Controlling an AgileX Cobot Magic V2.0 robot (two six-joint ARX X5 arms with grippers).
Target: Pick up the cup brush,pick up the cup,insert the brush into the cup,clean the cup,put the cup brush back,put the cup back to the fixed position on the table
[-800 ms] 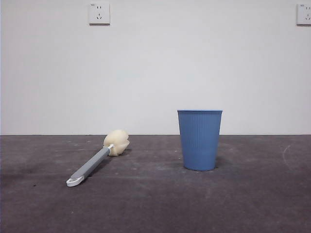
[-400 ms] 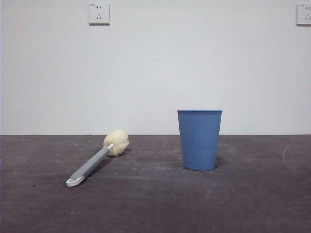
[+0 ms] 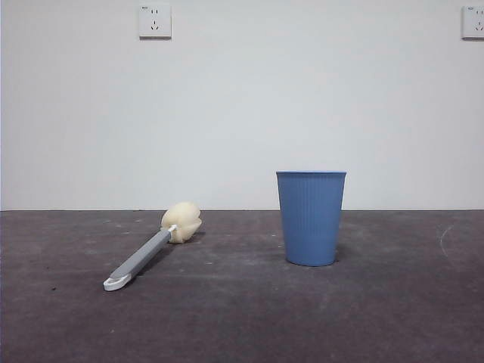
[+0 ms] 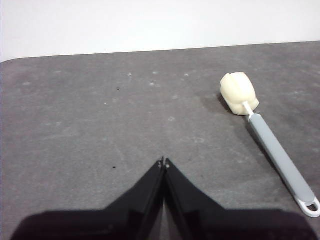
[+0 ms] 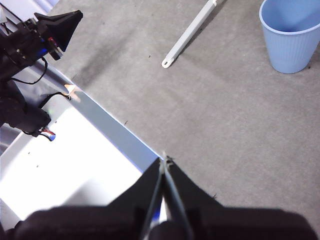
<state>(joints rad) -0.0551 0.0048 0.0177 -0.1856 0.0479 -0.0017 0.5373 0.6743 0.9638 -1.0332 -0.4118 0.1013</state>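
The cup brush (image 3: pixel 151 249) lies flat on the table (image 3: pixel 242 318) at the left, cream sponge head toward the wall, white loop toward the front. In the left wrist view the cup brush (image 4: pixel 272 145) lies off to one side of my left gripper (image 4: pixel 164 162), which is shut and empty, well apart from it. The blue ribbed cup (image 3: pixel 310 218) stands upright to the right of the brush. My right gripper (image 5: pixel 165 161) is shut and empty near the table's edge, far from the cup (image 5: pixel 291 35) and the brush handle (image 5: pixel 192 30).
A white wall with two sockets (image 3: pixel 154 21) rises behind the table. In the right wrist view, the table's edge (image 5: pixel 107 117) drops to a bright floor, and the other arm's black gripper (image 5: pixel 52 30) reaches in over the table.
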